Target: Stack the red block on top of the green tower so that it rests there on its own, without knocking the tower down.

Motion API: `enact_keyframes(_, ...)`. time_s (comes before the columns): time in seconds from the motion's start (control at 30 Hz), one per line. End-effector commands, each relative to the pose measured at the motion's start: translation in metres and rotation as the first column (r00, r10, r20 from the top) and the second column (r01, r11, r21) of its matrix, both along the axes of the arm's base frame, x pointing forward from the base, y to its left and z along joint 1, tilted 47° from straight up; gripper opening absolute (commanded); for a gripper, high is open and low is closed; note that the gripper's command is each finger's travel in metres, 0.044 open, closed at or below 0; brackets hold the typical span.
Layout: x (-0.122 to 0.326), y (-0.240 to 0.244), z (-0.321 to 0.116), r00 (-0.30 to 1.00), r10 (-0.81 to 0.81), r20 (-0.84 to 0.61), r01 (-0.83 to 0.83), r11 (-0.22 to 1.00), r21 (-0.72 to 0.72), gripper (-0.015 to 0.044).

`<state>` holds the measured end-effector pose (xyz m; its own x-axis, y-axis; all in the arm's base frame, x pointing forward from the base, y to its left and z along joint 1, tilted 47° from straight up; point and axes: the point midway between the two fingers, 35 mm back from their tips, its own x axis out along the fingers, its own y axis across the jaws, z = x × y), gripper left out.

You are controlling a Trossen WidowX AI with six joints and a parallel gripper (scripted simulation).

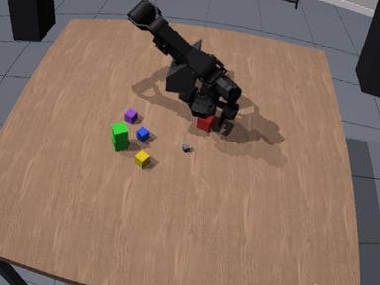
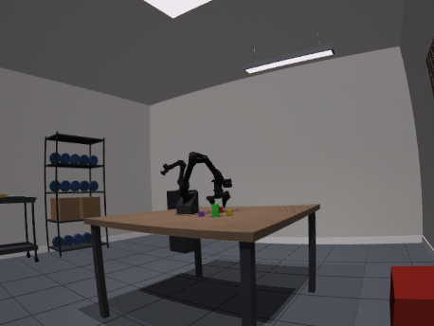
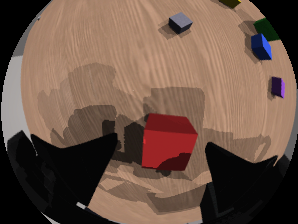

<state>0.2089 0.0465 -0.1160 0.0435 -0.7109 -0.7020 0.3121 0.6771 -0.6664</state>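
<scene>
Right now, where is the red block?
In the top view the red block sits on the table near its middle, directly under the open gripper, right of the green tower.

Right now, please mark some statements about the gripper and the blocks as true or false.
1. The gripper is open, and the red block sits on the table between its fingers. True.
2. The red block is already on the green tower. False: it is on the table, apart from the tower.
3. The green tower stands upright. True.
4. The yellow block lies on top of the blue block. False: both rest on the table, apart.
</scene>
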Motion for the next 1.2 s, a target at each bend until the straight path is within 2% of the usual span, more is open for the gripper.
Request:
enact_keyframes(0.0,-0.001,-0.007,-0.004,1.000,0.002,-0.005,-0.002,1.000,-0.008,0.0440)
enact_keyframes(0.8,-0.002,-0.018,-0.013,1.000,0.001,-0.005,-0.001,1.000,-0.011,0.0440)
enact_keyframes(1.1,-0.002,-0.018,-0.013,1.000,0.001,-0.005,-0.001,1.000,-0.011,0.0204)
enact_keyframes(1.17,-0.002,-0.018,-0.013,1.000,0.001,-0.005,-0.001,1.000,-0.011,0.0190)
